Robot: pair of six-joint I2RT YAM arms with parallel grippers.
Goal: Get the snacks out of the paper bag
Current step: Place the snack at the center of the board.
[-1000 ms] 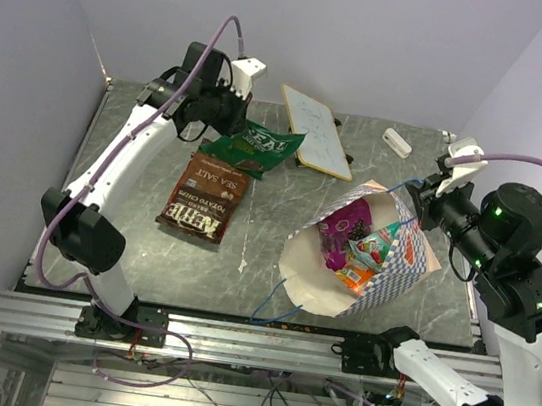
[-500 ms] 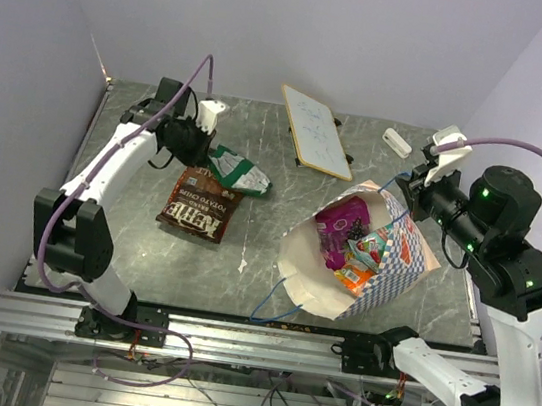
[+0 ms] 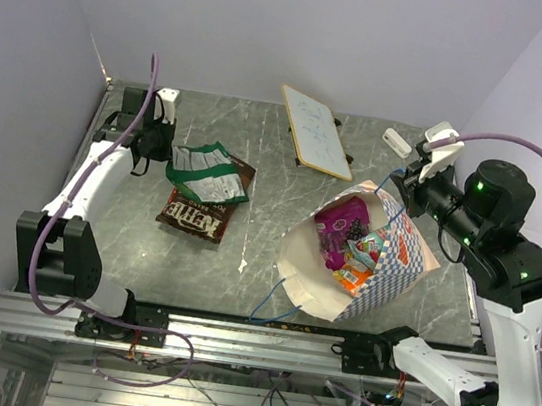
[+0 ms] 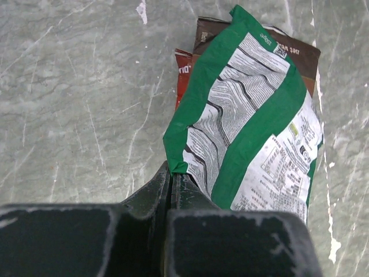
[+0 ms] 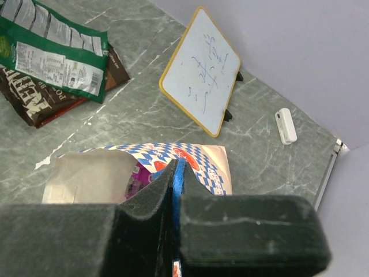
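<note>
Swinging leftward over the past second, my left gripper is now sitting near the left edge of the table, farther from the whiteboard than it was earlier. Its fingers are clenching one corner of a green packet, with no gap showing between them. That packet, carried across from the far side, is now lying printed back up. It is overlapping the upper end of a brown chip packet, and a red edge is peeking out from under the brown one.

On the right half of the table, the paper bag is lying on its side, its mouth gaping toward the near left and its cream lining showing. Three snacks are still sitting inside: a magenta packet deepest in, a teal-and-red packet beside it, and an orange packet nearest the opening. My right gripper is staying at the bag's far upper corner, pinching the blue cord handle tightly between closed fingers. The other cord handle is trailing loose on the table in front of the bag's mouth.

Beyond the bag, a small white block is resting near the far right corner, apart from the whiteboard.
</note>
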